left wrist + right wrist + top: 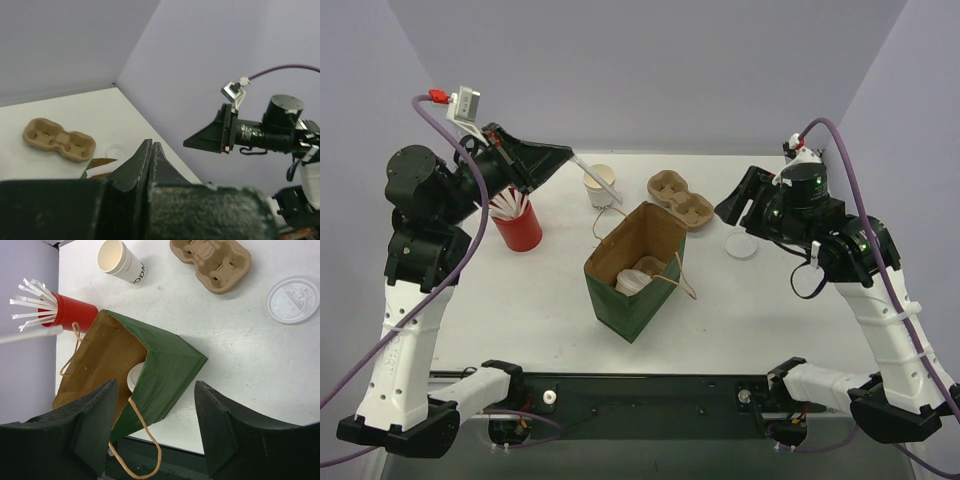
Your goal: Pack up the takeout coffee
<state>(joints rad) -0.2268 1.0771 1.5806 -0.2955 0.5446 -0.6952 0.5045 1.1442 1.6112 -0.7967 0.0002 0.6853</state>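
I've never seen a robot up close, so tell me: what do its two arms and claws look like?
The left arm and right arm each have white lower segments and black joints above, with a purple cable trailing from the wrist. The left gripper and right gripper are matte black wedges, each tapering into two flat fingers.

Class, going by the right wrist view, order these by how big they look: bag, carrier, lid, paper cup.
1. bag
2. carrier
3. lid and paper cup: they look about alike, so not ranked.
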